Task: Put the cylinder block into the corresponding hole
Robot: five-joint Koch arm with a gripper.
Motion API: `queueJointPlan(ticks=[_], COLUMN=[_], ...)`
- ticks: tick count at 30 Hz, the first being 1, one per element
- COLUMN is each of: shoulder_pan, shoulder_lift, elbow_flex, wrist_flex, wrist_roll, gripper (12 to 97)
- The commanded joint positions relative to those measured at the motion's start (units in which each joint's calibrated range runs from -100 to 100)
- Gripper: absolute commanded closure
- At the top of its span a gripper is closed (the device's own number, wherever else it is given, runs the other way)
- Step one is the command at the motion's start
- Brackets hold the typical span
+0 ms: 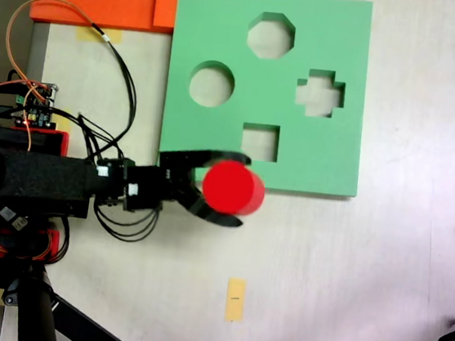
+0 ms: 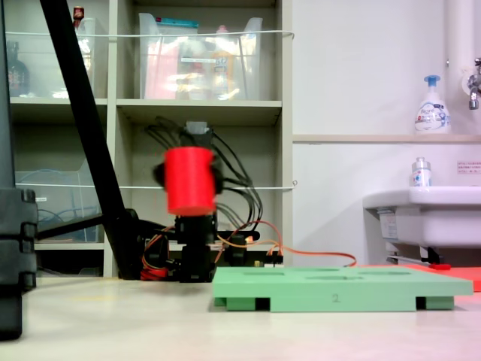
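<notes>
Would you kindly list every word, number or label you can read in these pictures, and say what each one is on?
"2": on the front edge of the green board.
Soap bottle label: too blurred to read.
Small bottle label: too blurred to read.
Pink sign on the wall: too small to read.
Label on the sink: unreadable.

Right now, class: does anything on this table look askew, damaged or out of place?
Nothing stands out. The gripper holds the cylinder block upright, raised well above the table. The green board lies flat and square, its hole and other cut-outs unfilled. The wires by the arm's base are loose but not snagged.
</notes>
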Motion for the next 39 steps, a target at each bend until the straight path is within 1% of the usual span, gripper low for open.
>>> queueJointPlan(ticks=[1, 4, 8, 12, 16, 21, 30, 39], shoulder_pan=[4.4, 10.2, 14.5, 17.2, 19.8, 21.6, 22.1, 22.3], shoulder_lift=[-7.2, -10.5, -11.0, -10.0, -4.9, 6.2, 26.5, 33.7], elbow_flex=[1.7, 0.7, -2.1, -4.1, -4.8, -2.5, 6.0, 7.5], wrist_flex=[-1.4, -3.3, -3.6, -3.9, -3.7, -1.0, 3.5, 5.8], wrist_roll=[-1.6, -2.8, -2.8, -2.8, -3.1, -3.2, -3.2, -3.2], gripper=[73.0, 73.0, 72.8, 72.8, 72.8, 72.8, 72.8, 72.8])
